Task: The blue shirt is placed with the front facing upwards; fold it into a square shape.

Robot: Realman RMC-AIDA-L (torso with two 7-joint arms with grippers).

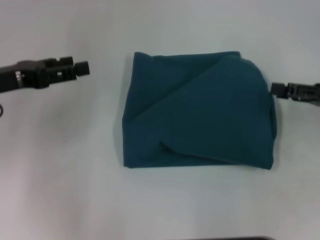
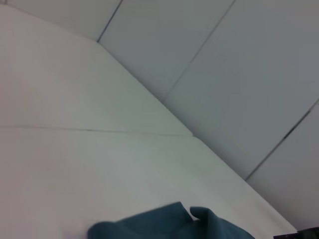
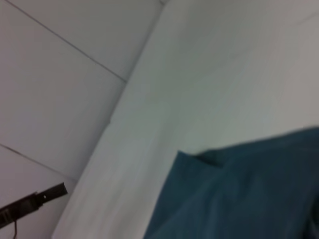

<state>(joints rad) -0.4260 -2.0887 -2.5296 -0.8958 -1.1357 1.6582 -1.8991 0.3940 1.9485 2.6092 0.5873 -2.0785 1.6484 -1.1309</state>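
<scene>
The right end effector (image 1: 274,90), fingers' state unclear, hovers near the folded blue shirt's (image 1: 200,115) right edge; no lettering shows.

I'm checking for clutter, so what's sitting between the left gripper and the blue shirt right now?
Nothing: in the head view only bare white table lies between the left gripper and the folded blue shirt.

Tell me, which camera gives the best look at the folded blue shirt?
The head view: the whole blue shirt lies folded into a rough square on the table. The left wrist view catches only an edge; the right wrist view shows one corner.
</scene>
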